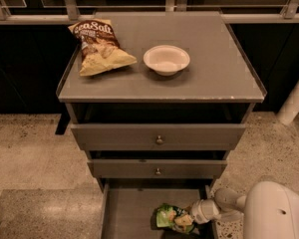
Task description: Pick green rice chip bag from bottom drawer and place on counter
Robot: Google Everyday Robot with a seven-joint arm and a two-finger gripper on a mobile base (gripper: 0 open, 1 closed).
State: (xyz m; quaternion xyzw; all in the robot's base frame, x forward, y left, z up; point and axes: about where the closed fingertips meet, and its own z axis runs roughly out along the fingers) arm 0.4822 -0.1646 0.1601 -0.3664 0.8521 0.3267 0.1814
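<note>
The green rice chip bag (170, 217) lies on the floor of the open bottom drawer (124, 214), near its right side. My gripper (188, 219) reaches in from the lower right on a white arm and sits right against the bag's right end. The counter (214, 76) is the grey top of the cabinet above.
A brown-and-yellow Sea Salt bag (98, 46) lies at the counter's left back. A white bowl (166, 59) sits mid-counter. Two shallower drawers with round knobs (159, 140) stick out above the bottom drawer. A white post (295, 101) stands at the right. My white arm body (274, 213) fills the lower right.
</note>
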